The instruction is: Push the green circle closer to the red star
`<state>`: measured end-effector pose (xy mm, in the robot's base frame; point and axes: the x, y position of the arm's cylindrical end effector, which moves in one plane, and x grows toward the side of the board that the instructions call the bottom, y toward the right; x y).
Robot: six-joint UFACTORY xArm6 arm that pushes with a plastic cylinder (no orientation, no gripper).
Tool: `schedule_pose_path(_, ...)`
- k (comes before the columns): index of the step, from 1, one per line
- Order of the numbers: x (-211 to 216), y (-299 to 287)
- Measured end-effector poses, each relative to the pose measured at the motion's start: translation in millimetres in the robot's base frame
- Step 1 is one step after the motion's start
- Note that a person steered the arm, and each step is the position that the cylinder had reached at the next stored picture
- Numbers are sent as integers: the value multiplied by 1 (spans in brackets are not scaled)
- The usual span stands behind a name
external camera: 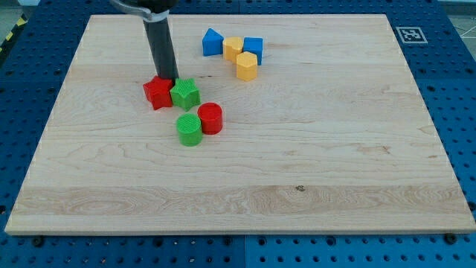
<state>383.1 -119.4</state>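
Note:
The green circle (190, 129) lies left of the board's middle, touching a red circle (211, 117) on its right. The red star (158, 93) lies up and to the left of the green circle, touching a green star (184, 94) on its right. A small gap separates the green circle from the two stars. My tip (167, 79) comes down from the view's top and rests at the top edge of the red star, where the two stars meet.
Near the board's top lie a blue triangle (213, 42), a blue cube (253, 48) and two yellow blocks (233, 48) (247, 65), clustered together. The wooden board (335, 149) sits on a blue perforated table; a marker tag (409, 33) is at the top right.

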Motion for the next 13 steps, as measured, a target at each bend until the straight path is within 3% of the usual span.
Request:
schedule_pose_path(3, -8, 30)
schedule_pose_path(5, -8, 100)
schedule_pose_path(6, 21, 110)
schedule_pose_path(10, 121, 116)
schedule_pose_path(13, 117, 49)
